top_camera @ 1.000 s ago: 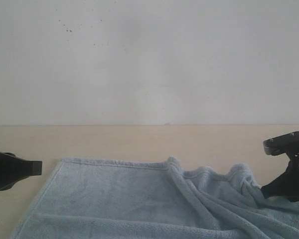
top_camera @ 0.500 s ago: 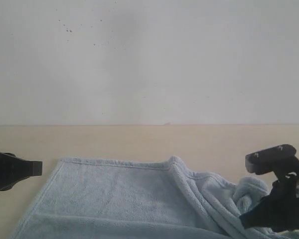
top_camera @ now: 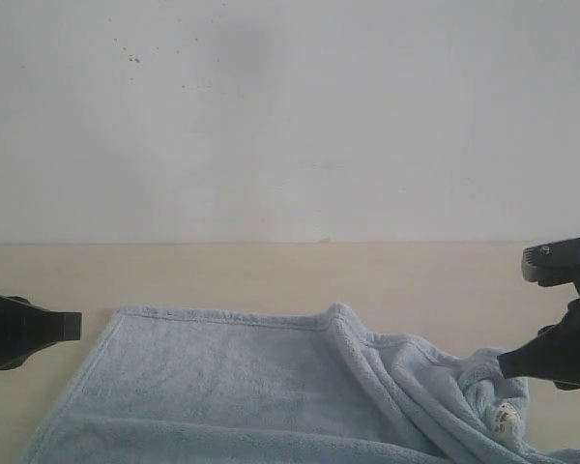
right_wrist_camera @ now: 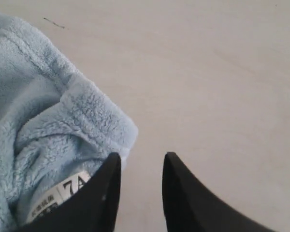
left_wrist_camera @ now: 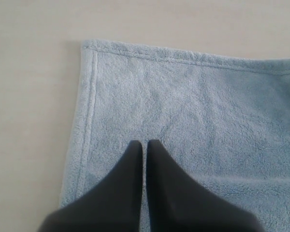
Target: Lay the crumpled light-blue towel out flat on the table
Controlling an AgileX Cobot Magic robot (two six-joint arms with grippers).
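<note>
The light-blue towel (top_camera: 222, 377) lies on the beige table (top_camera: 271, 271). Its left half is flat with a hemmed corner (left_wrist_camera: 87, 48); its right part is bunched into folds, with the white label (top_camera: 506, 418) showing. My left gripper (left_wrist_camera: 144, 143) hovers shut over the flat part of the towel (left_wrist_camera: 193, 111), nothing between its fingers; it sits at the left edge in the exterior view (top_camera: 72, 327). My right gripper (right_wrist_camera: 142, 157) stands open beside the bunched corner (right_wrist_camera: 43, 121) and its label (right_wrist_camera: 50, 198), over bare table (right_wrist_camera: 208, 72).
A plain white wall (top_camera: 290, 116) with dark specks rises behind the table's far edge. Bare table surface (left_wrist_camera: 29, 96) stretches left of the towel and behind it. The towel runs out of the exterior view at the bottom.
The right gripper dipped down-left into the towel's folds, then rose back to the right, open. The right corner is now bunched tighter with the label exposed. The left arm stayed still.
</note>
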